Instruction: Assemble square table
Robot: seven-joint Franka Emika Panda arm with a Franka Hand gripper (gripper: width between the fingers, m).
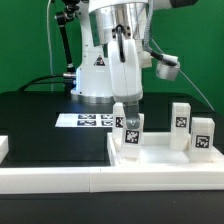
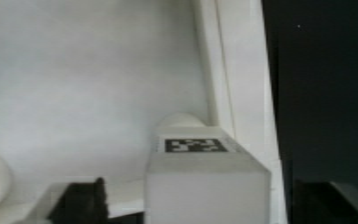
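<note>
The square slab (image 1: 160, 152) lies on the black surface (image 1: 40, 120), near the white rail (image 1: 110, 185). Four tagged legs show in the exterior view: one (image 1: 130, 131) stands upright on the slab under the jaws (image 1: 129, 103), one just behind it to the left, two more (image 1: 181, 116) (image 1: 202, 139) toward that view's right. The wrist view shows this leg (image 2: 206, 170) between the dark fingers (image 2: 78, 198), apparently apart from it, so the jaws look open. Judged from this, all four legs are placed
</note>
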